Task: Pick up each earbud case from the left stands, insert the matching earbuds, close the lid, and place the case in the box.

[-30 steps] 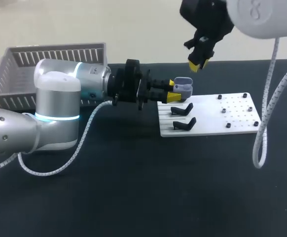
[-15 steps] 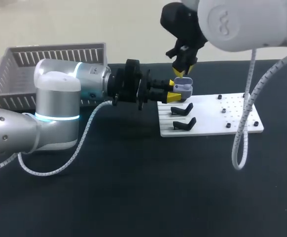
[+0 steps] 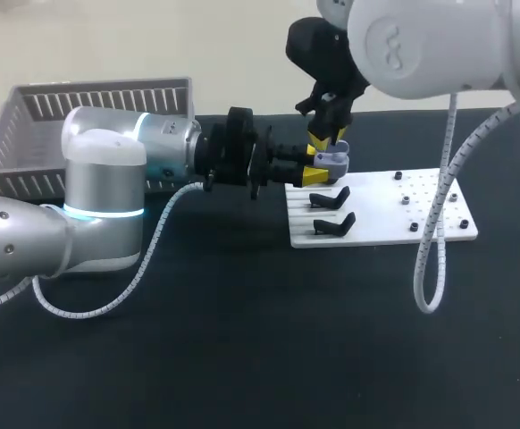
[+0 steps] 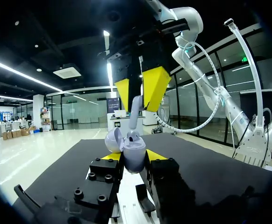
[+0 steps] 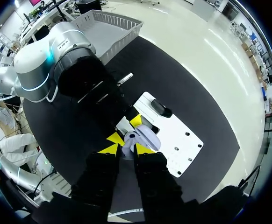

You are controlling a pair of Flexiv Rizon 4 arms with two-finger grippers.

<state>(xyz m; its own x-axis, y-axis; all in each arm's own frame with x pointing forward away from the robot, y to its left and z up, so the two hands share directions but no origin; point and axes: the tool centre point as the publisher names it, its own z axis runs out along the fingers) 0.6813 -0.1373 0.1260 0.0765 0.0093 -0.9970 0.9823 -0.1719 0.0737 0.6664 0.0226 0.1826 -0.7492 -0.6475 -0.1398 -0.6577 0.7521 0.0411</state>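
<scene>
**Table** (image 3: 242, 357): black; bears the items below.

**White board** (image 3: 425, 210): right of centre in the head view. Two black stands (image 3: 331, 210) sit at its left end, neither carrying a case.

**Left gripper** (image 3: 314, 164): centre of the frame, reaching in level from the left. Its fingers are clamped from two sides on the lower body of the earbud case (image 3: 333, 161), which is held in the air over the board's far left corner.

**Earbud case**: the lid (image 4: 113, 139) is hinged open.
- Handling, as judged: small, light, with a hard, smooth, rounded shell that is likely to slip.
- Best taken across the body below the seam, leaving the lid free.
- The hinge looks like the weak part, so the lid wants a gentle press to close.

**Right gripper** (image 3: 322, 141): directly above the case, pointing down. Its fingers are pinched together on the stem of an earbud (image 4: 136, 108), whose head is at the case's open mouth. Whether it is seated, or a second bud lies inside, cannot be told.

**Grey basket** (image 3: 99, 94): upper left, behind the left arm. No case shows in it.
</scene>
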